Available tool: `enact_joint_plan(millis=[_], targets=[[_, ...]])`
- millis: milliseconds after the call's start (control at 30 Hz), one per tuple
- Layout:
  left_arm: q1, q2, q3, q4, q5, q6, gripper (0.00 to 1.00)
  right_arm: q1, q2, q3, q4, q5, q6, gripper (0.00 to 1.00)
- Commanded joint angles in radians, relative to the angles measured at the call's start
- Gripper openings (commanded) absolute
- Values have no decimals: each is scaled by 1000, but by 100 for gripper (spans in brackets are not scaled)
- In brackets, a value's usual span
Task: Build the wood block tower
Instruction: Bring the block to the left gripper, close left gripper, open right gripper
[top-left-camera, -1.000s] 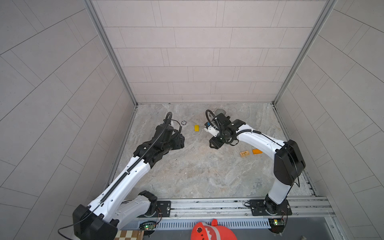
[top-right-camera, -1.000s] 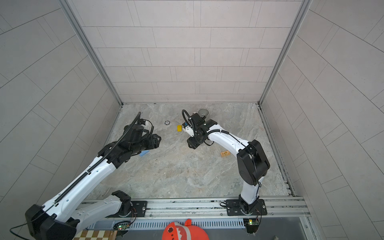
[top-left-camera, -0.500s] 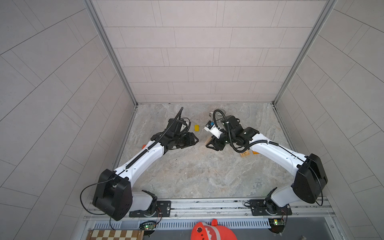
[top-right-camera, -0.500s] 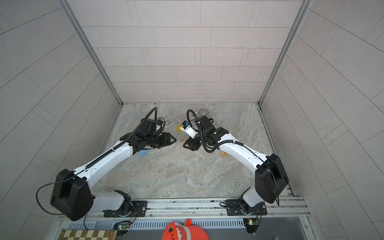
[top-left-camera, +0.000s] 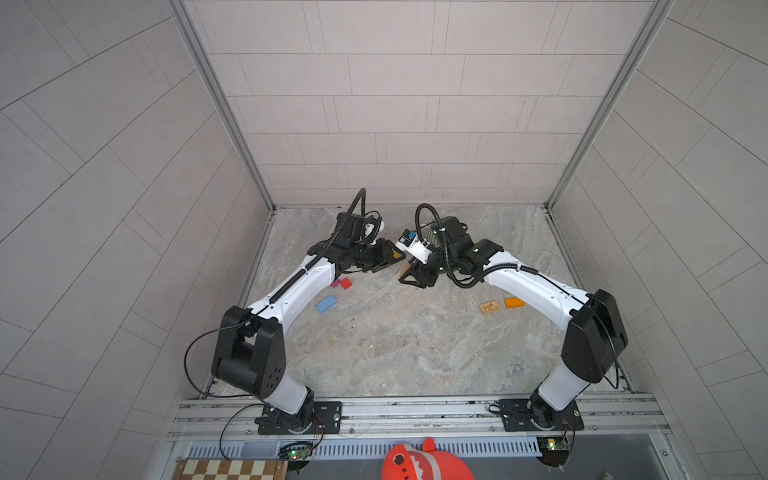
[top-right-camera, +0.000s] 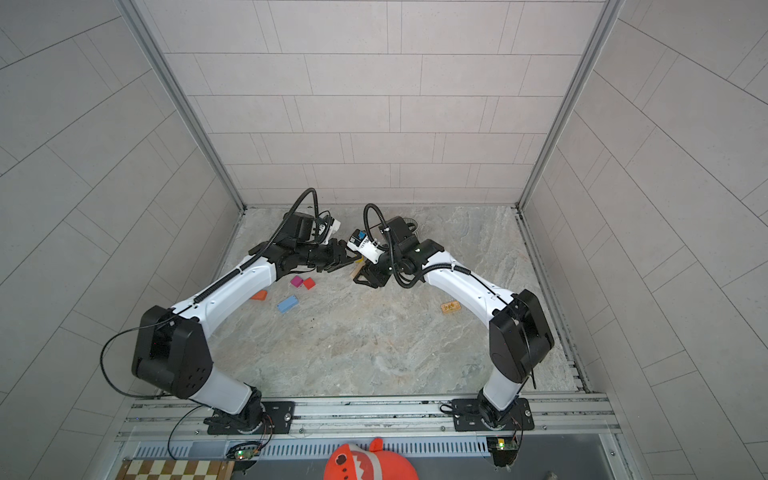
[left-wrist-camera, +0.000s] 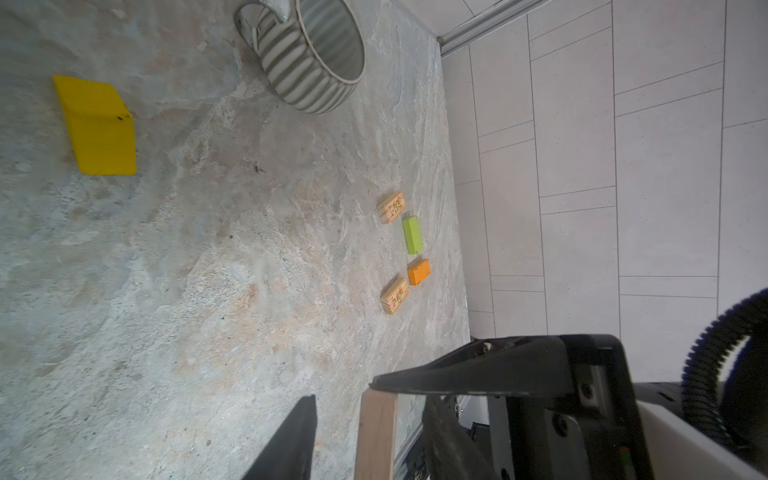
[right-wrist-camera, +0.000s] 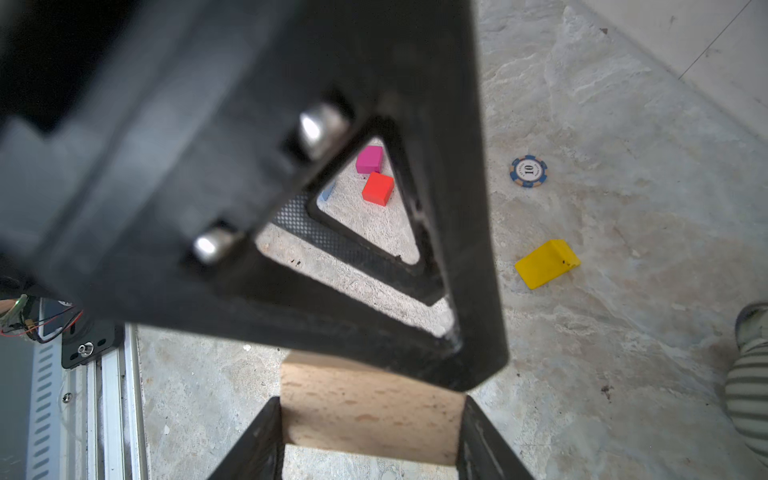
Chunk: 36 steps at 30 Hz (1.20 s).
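The tan block (right-wrist-camera: 370, 411) is at the far middle of the worktop (top-left-camera: 395, 345). The right gripper (top-left-camera: 411, 277) grasps it, its jaws pressed against both side faces in the right wrist view. We cannot tell whether its lower end touches the surface. The left gripper (top-left-camera: 392, 261) has its jaws released, one on either side of the same block. In the left wrist view we see a clear gap between one finger (left-wrist-camera: 297, 436) and the wood.

We judge this to be a hand-over or a re-grip. To do it well, we would close the left jaws squarely on the free faces, clear of the right fingers. We would let the right side go only once that hold is firm, keeping the block level. We see no tower yet, so we would choose a bare patch nearer the middle for its base.

Loose pieces lie around:
- **Left:** a magenta block (top-left-camera: 335, 284) just beside a red block (top-left-camera: 345, 283), and a blue block (top-left-camera: 326, 304) nearer.
- **Right:** a patterned block (top-left-camera: 489, 307) beside an orange block (top-left-camera: 514, 302).
- **Near the striped mug (left-wrist-camera: 311, 62):** a yellow block (right-wrist-camera: 546, 262), with a chip (right-wrist-camera: 528, 171) not far off.

The worktop is mottled grey-beige stone. Pale tiled walls (top-left-camera: 374, 104) close three sides, and a metal rail (top-left-camera: 415, 411) along the near edge carries both arm bases.
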Motion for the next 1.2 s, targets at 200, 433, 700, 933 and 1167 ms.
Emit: enact_joint_plan(millis=[200,433,700,933,1167], targets=[[2,51,61,-18,77,40,43,-34,29,44,-10,-60,-46,56],[3,64,65,-29,100,60,35,-58,69,79,-17,-68,-51,56],[2,76,49,-8,122,49,32,-68,83,108,-36,-70,-69,56],[1,81,54,-5,123,46,20,-70,92,113,-38,-87,-66,57],[0,68,57,-28,77,59,2,-71,80,89,-19,-88,-58,81]])
